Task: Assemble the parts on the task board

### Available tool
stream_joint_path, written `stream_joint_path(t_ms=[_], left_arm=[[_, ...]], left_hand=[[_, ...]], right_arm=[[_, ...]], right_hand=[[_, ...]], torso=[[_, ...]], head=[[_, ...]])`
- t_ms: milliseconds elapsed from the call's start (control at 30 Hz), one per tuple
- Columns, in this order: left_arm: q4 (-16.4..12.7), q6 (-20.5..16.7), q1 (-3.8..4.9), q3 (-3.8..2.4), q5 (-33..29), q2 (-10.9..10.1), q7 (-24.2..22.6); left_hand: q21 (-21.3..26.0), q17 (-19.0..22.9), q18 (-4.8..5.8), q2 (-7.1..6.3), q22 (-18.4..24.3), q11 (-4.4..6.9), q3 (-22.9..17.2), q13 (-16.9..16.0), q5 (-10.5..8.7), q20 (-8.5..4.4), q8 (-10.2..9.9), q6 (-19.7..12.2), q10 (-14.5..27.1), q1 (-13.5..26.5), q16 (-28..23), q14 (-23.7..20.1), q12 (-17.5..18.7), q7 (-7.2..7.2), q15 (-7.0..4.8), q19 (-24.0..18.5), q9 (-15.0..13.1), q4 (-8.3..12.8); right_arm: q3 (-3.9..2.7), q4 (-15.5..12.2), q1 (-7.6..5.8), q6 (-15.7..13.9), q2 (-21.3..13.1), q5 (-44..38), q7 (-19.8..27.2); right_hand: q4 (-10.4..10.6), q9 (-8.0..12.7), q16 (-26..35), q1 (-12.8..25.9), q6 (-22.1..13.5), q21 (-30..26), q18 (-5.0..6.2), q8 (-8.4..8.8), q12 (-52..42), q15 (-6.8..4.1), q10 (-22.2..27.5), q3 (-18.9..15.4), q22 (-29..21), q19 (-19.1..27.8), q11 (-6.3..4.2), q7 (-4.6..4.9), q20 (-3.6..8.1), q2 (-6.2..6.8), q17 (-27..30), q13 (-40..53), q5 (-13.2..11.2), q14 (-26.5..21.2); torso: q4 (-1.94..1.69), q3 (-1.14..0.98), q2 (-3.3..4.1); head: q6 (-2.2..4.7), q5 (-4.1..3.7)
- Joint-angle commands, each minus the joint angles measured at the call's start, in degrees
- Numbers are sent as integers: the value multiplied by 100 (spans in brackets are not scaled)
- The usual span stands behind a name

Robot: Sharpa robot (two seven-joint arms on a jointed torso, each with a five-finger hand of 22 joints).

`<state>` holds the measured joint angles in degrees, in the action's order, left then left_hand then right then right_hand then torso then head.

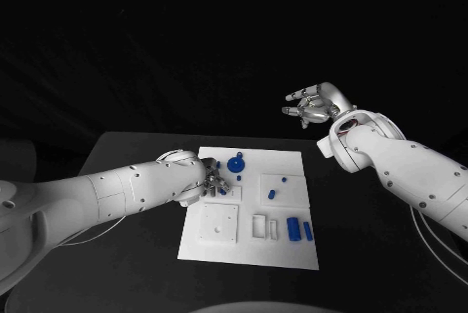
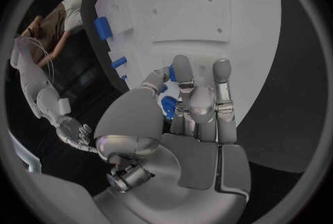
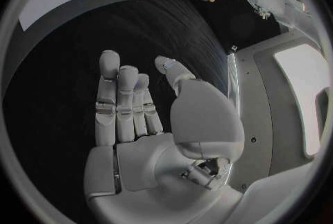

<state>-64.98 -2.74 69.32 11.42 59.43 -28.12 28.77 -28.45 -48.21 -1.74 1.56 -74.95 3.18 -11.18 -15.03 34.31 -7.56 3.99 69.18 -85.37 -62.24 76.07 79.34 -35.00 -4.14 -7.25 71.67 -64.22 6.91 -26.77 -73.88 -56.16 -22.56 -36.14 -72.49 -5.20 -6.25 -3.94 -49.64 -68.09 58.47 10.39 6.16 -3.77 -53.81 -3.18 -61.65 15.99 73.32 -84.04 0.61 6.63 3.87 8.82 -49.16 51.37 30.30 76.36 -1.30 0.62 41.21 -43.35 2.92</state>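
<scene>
The white task board (image 1: 249,249) lies in the middle of the black table. My left hand (image 1: 209,180) rests over the board's left edge, and its thumb and fingers (image 2: 182,77) pinch a small blue part (image 2: 168,107) against the board (image 2: 201,8). Just beyond that hand lies a round blue gear (image 1: 236,165). Two small blue pieces (image 1: 271,193) stand near the board's middle, and two blue cylinders (image 1: 299,229) lie toward its right front. My right hand (image 1: 314,105) hangs raised beyond the table's far right corner, fingers apart and empty (image 3: 132,107).
A white square plate (image 1: 220,224) and narrow slots (image 1: 258,226) sit on the board's near half. Black table surface (image 1: 136,157) runs around the board on all sides. The right forearm (image 1: 410,171) crosses above the table's right side.
</scene>
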Motion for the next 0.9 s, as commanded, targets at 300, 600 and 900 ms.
stream_joint_path(t_ms=[300,600,900], left_arm=[[-19,317,-64,40,274,57,97],[13,197,-65,41,296,84,76],[57,144,-66,41,331,92,64]], left_hand=[[4,-2,-28,199,-96,174,39,-10,-617,42,0,910,-147,-259,-22,-29,-48,737,1,-5,-607,10],[38,20,-27,106,-96,176,380,-7,-1186,51,-2,924,-148,-252,-32,-39,-58,760,-4,9,-642,-367],[88,26,-15,26,-98,177,721,-14,-1516,43,-2,942,-148,-506,-28,-41,-59,766,-10,34,-698,-857]], right_arm=[[0,3,16,85,15,-46,15],[0,5,17,89,13,-27,11],[0,8,17,91,13,-6,12]], right_hand=[[62,2,-9,137,33,-10,85,18,12,-5,-2,28,20,-174,-12,-15,40,-34,4,6,57,-14],[163,0,-8,228,28,-32,83,18,8,-1,4,-19,14,-173,-10,-18,37,-64,4,11,57,-18],[252,-1,-11,243,28,-54,83,18,-1,-2,7,-91,1,-178,-9,-22,36,-77,2,19,-6,-17]], torso=[[-4,8,5],[-6,7,-2],[-15,10,-2]], head=[[-18,-31],[-26,-57],[-30,-72]])
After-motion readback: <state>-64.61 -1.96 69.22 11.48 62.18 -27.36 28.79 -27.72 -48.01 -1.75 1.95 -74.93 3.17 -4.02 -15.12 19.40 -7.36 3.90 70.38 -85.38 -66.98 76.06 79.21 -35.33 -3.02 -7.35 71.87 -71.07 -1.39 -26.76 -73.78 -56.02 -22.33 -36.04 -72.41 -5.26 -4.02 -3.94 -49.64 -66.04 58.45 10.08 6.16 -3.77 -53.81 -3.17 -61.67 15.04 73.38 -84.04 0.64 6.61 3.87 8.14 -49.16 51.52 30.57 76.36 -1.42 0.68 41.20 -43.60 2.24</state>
